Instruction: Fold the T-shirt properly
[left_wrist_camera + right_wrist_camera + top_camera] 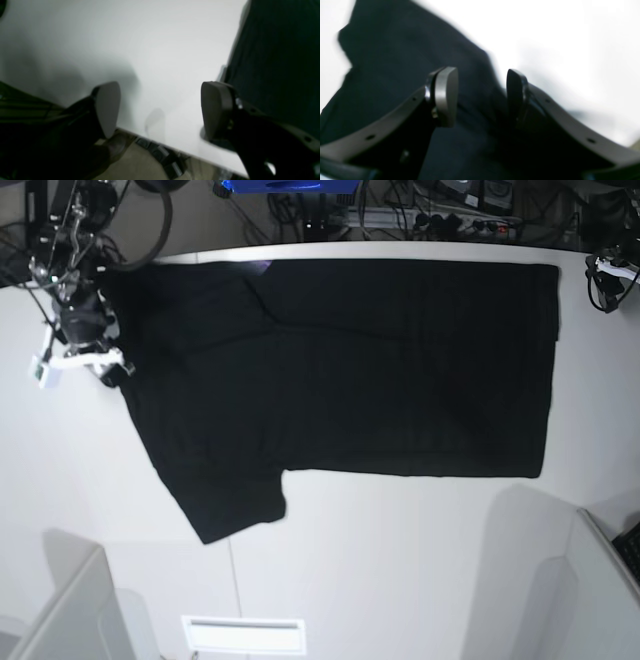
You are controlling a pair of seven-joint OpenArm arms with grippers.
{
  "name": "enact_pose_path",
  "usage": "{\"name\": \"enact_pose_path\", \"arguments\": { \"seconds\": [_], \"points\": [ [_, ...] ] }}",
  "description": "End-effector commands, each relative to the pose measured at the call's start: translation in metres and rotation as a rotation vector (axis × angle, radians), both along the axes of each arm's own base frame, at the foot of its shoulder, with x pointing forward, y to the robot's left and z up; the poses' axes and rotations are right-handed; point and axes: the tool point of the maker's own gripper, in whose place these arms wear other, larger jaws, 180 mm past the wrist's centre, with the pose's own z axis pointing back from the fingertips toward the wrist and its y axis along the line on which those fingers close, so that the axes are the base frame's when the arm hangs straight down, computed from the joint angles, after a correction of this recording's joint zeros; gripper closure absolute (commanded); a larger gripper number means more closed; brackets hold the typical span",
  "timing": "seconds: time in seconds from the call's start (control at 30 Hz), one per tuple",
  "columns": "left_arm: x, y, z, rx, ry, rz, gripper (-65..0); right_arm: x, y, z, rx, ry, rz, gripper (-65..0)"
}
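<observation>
T-shirt (pixel 380 360): black, spread flat on the white surface (pixel 400 560), plain dark side up, one sleeve pointing toward the near edge, hem toward the left arm's side.

Left gripper (pixel 160 110): jaws parted wide, released, nothing between the pads (pixel 107 107). Bare surface lies between and ahead of the jaws; the dark cloth edge runs just beside and beyond the outer jaw on the view's right. Behind the jaws the surface ends at a straight edge, with floor and dark cabling below it. In the base view this gripper (pixel 610 272) sits at the far corner, just beside the hem.

Right gripper (pixel 482 96): jaws apart, released, holding nothing. Dark cloth fills the space between and under the jaws and spreads to the view's left; bare white surface opens ahead and to the view's right. In the base view this gripper (pixel 85 345) stands at the collar end of the shirt.

Surroundings: cables and equipment (pixel 440 210) along the far edge; grey panels (pixel 60 610) at the near corners. Open surface lies broad along the near side.
</observation>
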Motion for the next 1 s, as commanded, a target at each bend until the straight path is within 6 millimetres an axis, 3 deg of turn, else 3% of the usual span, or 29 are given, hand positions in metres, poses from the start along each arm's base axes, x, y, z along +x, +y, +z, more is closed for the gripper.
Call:
{"name": "enact_pose_path", "arguments": {
  "seconds": [0.0,0.07,0.23,0.27,0.53,0.67,0.83,0.97],
  "points": [
    [0.005,0.004,0.011,0.028,-0.026,-0.016,-47.7,0.019,-0.003,0.013,-0.037,-0.048,0.033,-30.0],
    [0.006,0.003,0.011,0.027,-0.026,-0.018,-40.3,0.046,0.005,0.015,-0.044,-0.065,0.086,-29.9],
    [0.005,0.002,0.009,0.022,-0.028,-0.014,-4.3,0.1,0.025,0.017,-0.043,-0.081,0.171,-29.7],
    [0.005,0.002,0.009,0.021,-0.027,-0.013,0.0,0.11,0.029,0.019,-0.041,-0.087,0.182,-29.9],
    [0.005,0.002,0.009,0.02,-0.031,-0.011,0.0,0.182,0.042,0.01,-0.032,-0.027,0.219,-30.8],
    [0.005,0.003,0.01,0.022,-0.031,-0.008,0.0,0.209,0.039,0.002,-0.042,0.039,0.216,-42.2],
    [0.004,0.003,0.009,0.023,-0.029,-0.008,0.0,0.232,0.037,-0.013,-0.108,0.099,0.262,-45.0],
    [0.003,0.003,0.009,0.023,-0.028,-0.006,0.0,0.236,0.037,-0.031,-0.167,0.125,0.332,-44.9]
  ]
}}
